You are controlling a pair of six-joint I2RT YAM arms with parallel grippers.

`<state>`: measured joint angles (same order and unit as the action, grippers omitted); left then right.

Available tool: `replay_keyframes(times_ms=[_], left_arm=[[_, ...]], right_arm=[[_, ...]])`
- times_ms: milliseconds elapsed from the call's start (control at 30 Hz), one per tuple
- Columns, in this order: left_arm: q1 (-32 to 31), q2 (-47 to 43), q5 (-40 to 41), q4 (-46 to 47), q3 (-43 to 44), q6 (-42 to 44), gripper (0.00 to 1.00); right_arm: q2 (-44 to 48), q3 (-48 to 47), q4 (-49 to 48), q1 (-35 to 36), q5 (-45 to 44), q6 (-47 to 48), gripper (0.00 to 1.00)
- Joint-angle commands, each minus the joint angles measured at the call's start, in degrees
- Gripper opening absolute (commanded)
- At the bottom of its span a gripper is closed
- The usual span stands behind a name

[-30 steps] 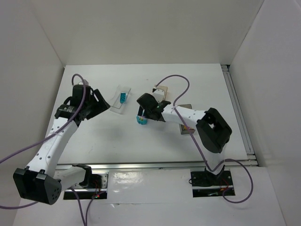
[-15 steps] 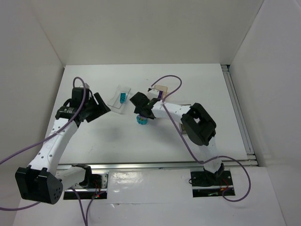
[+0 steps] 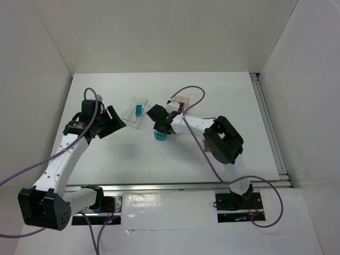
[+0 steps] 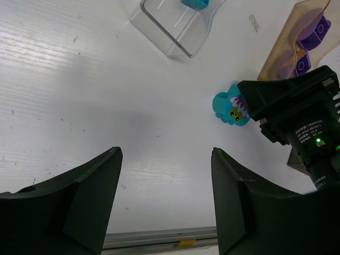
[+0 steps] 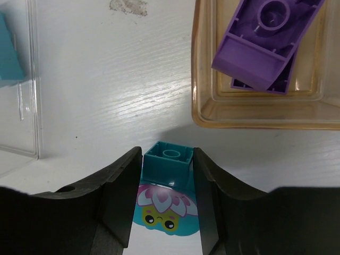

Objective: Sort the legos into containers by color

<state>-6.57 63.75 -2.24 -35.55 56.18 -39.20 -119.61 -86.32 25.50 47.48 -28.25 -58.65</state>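
Teal lego (image 5: 166, 186), flower-face print, seated on table (image 5: 106, 79), pinched at both sides by fingers of right gripper (image 5: 168, 154). Left gripper (image 4: 164, 159) held above table well left of teal lego, jaws spread, nothing between. Beyond teal lego, to left: clear tray (image 5: 21, 122), one cyan lego (image 5: 8, 56) contained. Beyond teal lego, to right: tan tray (image 5: 202, 114), two purple legos (image 5: 265, 37) stacked inside.

Top view: fixed, high behind the near edge of the table (image 3: 159, 159), looking down on the whole top, far. Left wrist: low, slanting across the table to the teal lego (image 4: 232, 109), clear tray (image 4: 164, 37) and tan tray (image 4: 284, 48). Right wrist: very close, straight down on the same lego, part of each tray at the edges. Shared by all three: lego, both trays.
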Motion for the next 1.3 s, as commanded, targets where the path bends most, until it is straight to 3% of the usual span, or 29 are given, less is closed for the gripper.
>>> replay_keyframes(times_ms=[0, 233, 367, 433, 567, 633, 900, 1167, 1267], left_arm=[[0.33, -0.38, -0.84, 1.36, -0.20, 1.14, 0.75], [0.33, 0.77, -4.52, 1.89, -0.20, 2.20, 0.80], [0.33, 1.99, -8.91, 2.59, 0.33, 4.92, 0.85], [0.33, 2.00, -13.12, 3.37, 0.33, 6.67, 0.91], [-0.89, 2.52, -25.07, 10.74, -5.18, 5.81, 0.98], [-2.74, 2.52, -30.86, 20.14, -8.18, 2.22, 0.99], [-11.08, 7.26, -30.63, 43.71, -16.81, -11.59, 0.94], [-14.53, 10.34, -24.04, 51.36, -16.28, -14.50, 0.90], [-15.67, 13.68, -21.14, 47.16, -11.55, -11.95, 0.88]], right_arm=[[-0.71, 0.10, -3.25, 0.24, 0.56, 0.12, 0.50], [-0.71, 1.15, -4.49, 0.24, 2.49, 0.82, 0.49], [0.42, 2.21, -5.28, -0.37, 3.38, 1.88, 0.30], [2.44, 3.17, -6.77, -0.37, 3.38, 3.36, 0.28], [9.47, 5.99, -9.06, -0.37, 2.85, 6.62, 0.28], [12.55, 6.61, -9.06, -0.37, 2.85, 7.50, 0.28], [20.29, 10.73, -10.28, -0.37, 2.76, 7.41, 0.28], [22.05, 10.29, -10.02, -0.37, 3.99, 7.94, 0.28], [22.76, 11.53, -11.08, -0.37, 4.52, 7.94, 0.28]])
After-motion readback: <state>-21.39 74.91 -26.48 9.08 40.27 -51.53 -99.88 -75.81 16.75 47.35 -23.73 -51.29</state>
